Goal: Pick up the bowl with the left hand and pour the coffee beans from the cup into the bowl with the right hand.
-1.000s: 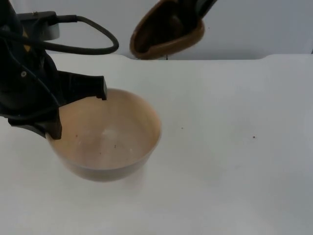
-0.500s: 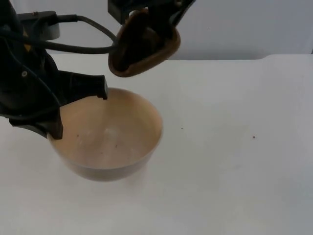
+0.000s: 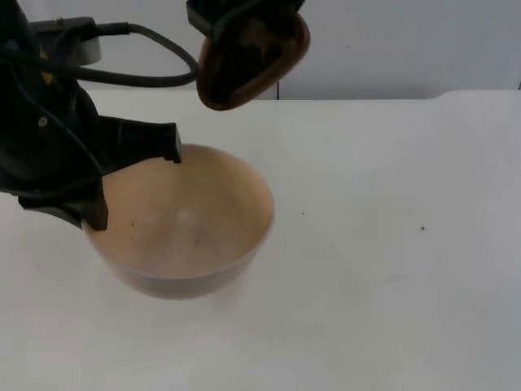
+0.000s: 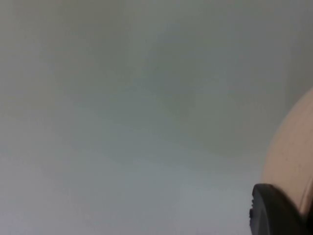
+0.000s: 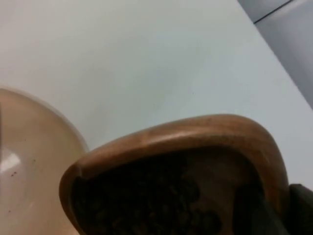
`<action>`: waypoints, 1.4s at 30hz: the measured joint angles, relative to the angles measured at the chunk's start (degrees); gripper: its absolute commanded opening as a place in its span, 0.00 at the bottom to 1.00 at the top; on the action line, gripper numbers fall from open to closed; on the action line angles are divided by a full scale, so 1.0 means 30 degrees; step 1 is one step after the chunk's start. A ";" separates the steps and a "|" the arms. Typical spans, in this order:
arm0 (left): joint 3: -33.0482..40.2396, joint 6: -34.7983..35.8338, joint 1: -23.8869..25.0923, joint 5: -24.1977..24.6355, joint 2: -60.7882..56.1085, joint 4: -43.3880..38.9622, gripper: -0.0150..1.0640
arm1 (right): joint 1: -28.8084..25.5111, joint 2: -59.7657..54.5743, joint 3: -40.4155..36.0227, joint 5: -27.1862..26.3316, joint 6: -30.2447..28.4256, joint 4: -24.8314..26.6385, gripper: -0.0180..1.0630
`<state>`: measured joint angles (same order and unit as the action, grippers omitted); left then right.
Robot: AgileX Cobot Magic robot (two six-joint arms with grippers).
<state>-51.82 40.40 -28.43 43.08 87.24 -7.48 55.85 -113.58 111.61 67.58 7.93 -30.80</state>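
Note:
A pale bowl is held a little off the white table, with my left gripper shut on its left rim. The bowl's inside holds just a few dark specks. In the left wrist view the bowl's outer wall shows beside a black fingertip. My right gripper is shut on a brown wooden cup, tilted above the bowl's far rim. Through the right wrist camera, dark coffee beans still lie inside the cup, and the bowl sits below it.
The white table stretches bare to the right and front of the bowl, marked by a couple of tiny dark specks. The grey partition wall closes the back.
The right gripper has carried the cup leftward from the back middle to above the bowl's far rim and turned it. The bowl and left gripper have barely shifted.

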 measured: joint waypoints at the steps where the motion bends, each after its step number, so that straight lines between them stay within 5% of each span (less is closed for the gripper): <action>1: 0.0000 0.0000 0.0000 -0.0074 0.0000 0.0000 0.01 | 0.0120 0.0000 0.0000 -0.0036 0.0000 -0.0183 0.02; 22: 0.0000 0.0000 0.0000 -0.0106 0.0000 0.0072 0.01 | 0.3533 0.0000 0.0000 0.0346 -0.0562 -0.7376 0.02; 42: 0.0000 0.0000 0.0000 -0.0106 0.0000 0.0072 0.01 | 0.4622 0.0000 0.0000 0.0777 -0.1793 -0.9698 0.02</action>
<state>-51.82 40.40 -28.43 42.77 87.24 -7.26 69.71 -113.58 111.61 69.92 2.55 -59.89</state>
